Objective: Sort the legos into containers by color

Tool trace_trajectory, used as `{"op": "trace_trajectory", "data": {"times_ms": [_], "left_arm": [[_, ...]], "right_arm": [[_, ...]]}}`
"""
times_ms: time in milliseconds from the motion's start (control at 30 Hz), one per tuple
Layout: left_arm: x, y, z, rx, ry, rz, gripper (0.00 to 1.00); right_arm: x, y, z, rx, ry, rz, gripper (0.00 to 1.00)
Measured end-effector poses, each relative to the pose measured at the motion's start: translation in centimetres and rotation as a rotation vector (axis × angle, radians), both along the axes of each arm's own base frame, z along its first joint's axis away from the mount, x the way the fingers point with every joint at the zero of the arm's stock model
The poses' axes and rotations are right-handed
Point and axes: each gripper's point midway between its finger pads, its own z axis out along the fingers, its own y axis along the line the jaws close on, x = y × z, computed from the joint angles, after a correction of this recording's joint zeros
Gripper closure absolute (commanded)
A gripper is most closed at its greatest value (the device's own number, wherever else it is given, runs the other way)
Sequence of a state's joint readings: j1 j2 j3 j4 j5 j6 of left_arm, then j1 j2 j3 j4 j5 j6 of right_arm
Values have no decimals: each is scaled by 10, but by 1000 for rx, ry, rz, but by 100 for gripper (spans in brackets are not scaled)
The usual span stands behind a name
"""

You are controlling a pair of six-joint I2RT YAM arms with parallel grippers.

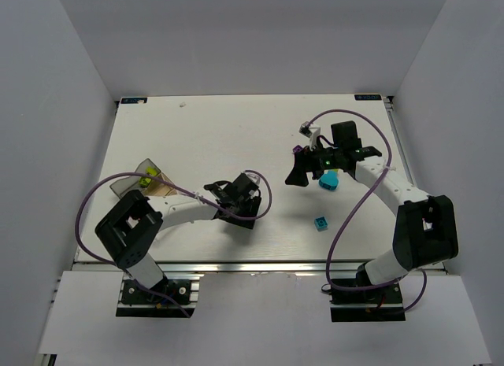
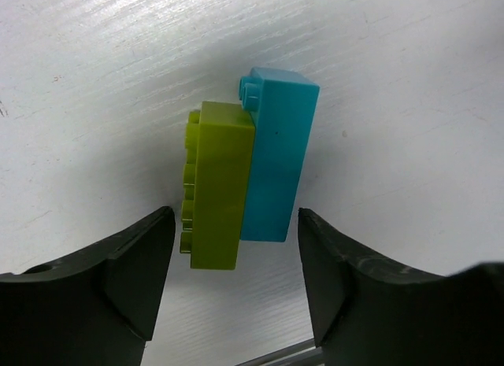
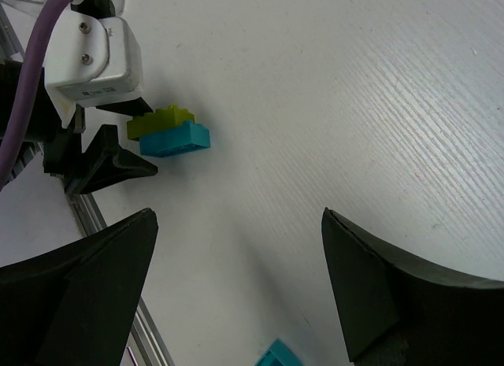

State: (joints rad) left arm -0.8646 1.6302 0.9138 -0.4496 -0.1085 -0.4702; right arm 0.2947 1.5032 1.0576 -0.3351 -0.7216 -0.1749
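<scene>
Pickup in hand: the left gripper (image 2: 234, 240), jaws apart and empty, straddles the green brick (image 2: 216, 185) stuck to the blue brick (image 2: 277, 157); next it should close on them so the 2 can be split, while the right gripper (image 3: 238, 224) hangs spread wide, empty.

The worktop (image 2: 394, 83) is white with a fine streaked grain, matt with a faint sheen. The lime brick (image 2: 219, 185) and cyan brick (image 2: 276, 161) are smooth, hard plastic with a soft gloss, while the left fingers (image 2: 134, 271) are black, matt and slightly grainy. The box (image 1: 134, 177) is clear plastic, tinted tan at the bottom, and the rail (image 1: 260, 266) looks like bare metal.
</scene>
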Motion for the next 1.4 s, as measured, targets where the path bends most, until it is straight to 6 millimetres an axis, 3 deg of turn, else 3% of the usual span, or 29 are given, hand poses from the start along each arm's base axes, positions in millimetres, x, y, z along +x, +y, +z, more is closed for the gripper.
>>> {"op": "trace_trajectory", "data": {"times_ms": [167,467,800,933,1033,1133,1233,1400], "left_arm": [[-1,-7,8,-44,-7,-16,18],[5,-15,16,-76,-27,-10,21],[16,-13,9,-7,-42,-6,41],[17,-13,9,-7,-44,-7,49],[17,-13,10,-13,-49,-7,61],[16,-14,12,-34,-58,-9,63],[15,-16,27,-93,-97,-13,63],[23,-33,78,-269,-212,-22,64]], "right_arm": [[0,0,-1,0,4,0,11],[-2,2,-1,13,27,1,11],[-4,3,-1,23,55,-13,11],[-8,7,4,60,120,-40,11],[-9,11,8,95,175,-68,11],[-11,17,14,141,248,-100,11],[-14,26,20,189,326,-115,11],[-22,44,15,209,454,-132,12]]}}
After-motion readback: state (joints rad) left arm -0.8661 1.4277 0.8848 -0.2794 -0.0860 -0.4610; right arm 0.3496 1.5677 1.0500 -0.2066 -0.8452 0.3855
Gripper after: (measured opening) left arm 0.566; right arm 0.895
